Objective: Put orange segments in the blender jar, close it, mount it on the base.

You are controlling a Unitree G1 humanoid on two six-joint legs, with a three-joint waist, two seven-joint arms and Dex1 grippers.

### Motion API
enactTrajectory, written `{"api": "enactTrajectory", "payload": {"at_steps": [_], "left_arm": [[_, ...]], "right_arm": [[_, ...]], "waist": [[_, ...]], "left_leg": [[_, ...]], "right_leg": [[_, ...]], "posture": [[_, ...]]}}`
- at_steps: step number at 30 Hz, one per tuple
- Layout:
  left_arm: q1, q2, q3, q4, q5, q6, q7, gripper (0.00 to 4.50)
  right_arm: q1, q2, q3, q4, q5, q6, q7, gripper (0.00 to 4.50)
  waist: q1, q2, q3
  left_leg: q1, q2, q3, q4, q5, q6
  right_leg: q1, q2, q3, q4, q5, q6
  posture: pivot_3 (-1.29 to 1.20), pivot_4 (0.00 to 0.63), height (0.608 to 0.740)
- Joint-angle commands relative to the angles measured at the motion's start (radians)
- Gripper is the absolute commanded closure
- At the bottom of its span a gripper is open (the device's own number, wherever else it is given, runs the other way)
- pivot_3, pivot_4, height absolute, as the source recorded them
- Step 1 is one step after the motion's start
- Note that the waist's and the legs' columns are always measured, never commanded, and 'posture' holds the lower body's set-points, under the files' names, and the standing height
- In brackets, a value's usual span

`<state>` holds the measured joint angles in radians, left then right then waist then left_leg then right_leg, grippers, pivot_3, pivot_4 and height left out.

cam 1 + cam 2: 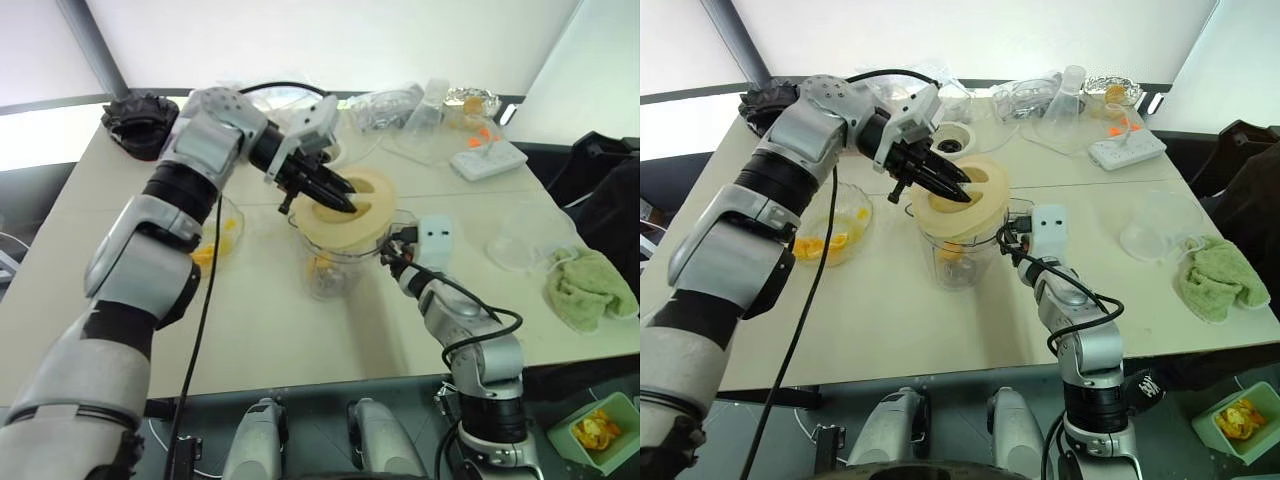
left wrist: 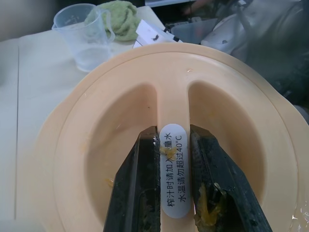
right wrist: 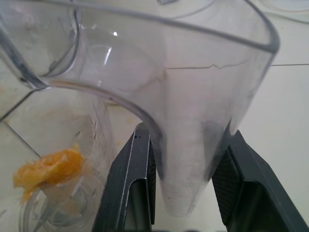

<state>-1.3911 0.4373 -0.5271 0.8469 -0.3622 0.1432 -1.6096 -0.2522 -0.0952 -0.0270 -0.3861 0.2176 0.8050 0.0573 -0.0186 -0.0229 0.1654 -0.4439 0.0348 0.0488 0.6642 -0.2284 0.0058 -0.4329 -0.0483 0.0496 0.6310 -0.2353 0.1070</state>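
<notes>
Left end effector (image 2: pixel 176 193) pinching the central ridge of the cream lid (image 1: pixel 345 212), one black finger in each recess, holding the lid tilted over the mouth of the jar (image 1: pixel 330 270); right end effector (image 3: pixel 186 188) clamped on the jar's handle (image 3: pixel 193 140), a finger on each side. Jar upright near the middle of the worktop (image 1: pixel 300 350), with orange segments (image 3: pixel 48 166) at its bottom by the blade. Further segments lie in a clear bowl (image 1: pixel 835 235) to the jar's left; the base (image 1: pixel 952 140) stands behind the jar, toward the far edge
</notes>
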Motion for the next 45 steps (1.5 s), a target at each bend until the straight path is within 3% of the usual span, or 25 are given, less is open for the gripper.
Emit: {"api": "enactTrajectory", "payload": {"at_steps": [1, 14, 28, 35, 45], "left_arm": [[0.015, 0.023, -0.028, -0.046, -0.015, -0.009, -0.005, 4.24], [0.042, -0.048, 0.017, 0.133, 0.201, -0.205, -0.005, 4.24], [0.086, -0.069, 0.039, 0.178, 0.320, -0.186, 0.017, 4.24], [0.199, -0.038, 0.035, 0.004, 0.367, -0.099, 0.076, 4.24], [0.340, 0.007, 0.044, -0.311, 0.363, 0.204, 0.200, 4.24]], "right_arm": [[-0.030, 0.007, -0.030, -0.040, 0.023, -0.011, 0.003, 3.31], [0.005, 0.037, -0.020, -0.106, 0.047, -0.060, 0.020, 3.31], [-0.010, 0.044, -0.052, -0.153, 0.069, -0.052, 0.029, 3.31], [0.001, 0.048, -0.054, -0.182, 0.065, -0.041, 0.021, 3.31], [0.005, 0.052, -0.044, -0.179, 0.061, -0.052, 0.022, 3.31]], "waist": [[0.000, 0.000, 0.000], [0.007, 0.000, 0.000], [0.008, 0.000, -0.001], [0.008, 0.001, -0.002], [0.008, 0.002, -0.004]], "left_leg": [[0.000, 0.000, 0.000, 0.000, 0.000, 0.000], [0.001, 0.000, 0.000, 0.001, 0.000, 0.000], [0.001, -0.001, 0.000, 0.002, 0.000, 0.000], [0.003, -0.001, -0.001, 0.002, 0.000, 0.000], [0.006, -0.001, -0.001, 0.002, 0.000, 0.000]], "right_leg": [[0.000, 0.000, 0.000, 0.000, 0.000, 0.000], [0.001, 0.000, 0.000, 0.000, 0.000, 0.000], [0.003, -0.001, 0.000, 0.000, 0.000, 0.000], [0.005, -0.001, 0.000, 0.000, 0.000, 0.000], [0.008, -0.002, 0.000, 0.000, 0.000, 0.000]], "posture": [[0.00, 0.150, 0.740], [0.00, 0.150, 0.740], [0.00, 0.150, 0.740], [0.00, 0.150, 0.740], [0.00, 0.150, 0.740]]}}
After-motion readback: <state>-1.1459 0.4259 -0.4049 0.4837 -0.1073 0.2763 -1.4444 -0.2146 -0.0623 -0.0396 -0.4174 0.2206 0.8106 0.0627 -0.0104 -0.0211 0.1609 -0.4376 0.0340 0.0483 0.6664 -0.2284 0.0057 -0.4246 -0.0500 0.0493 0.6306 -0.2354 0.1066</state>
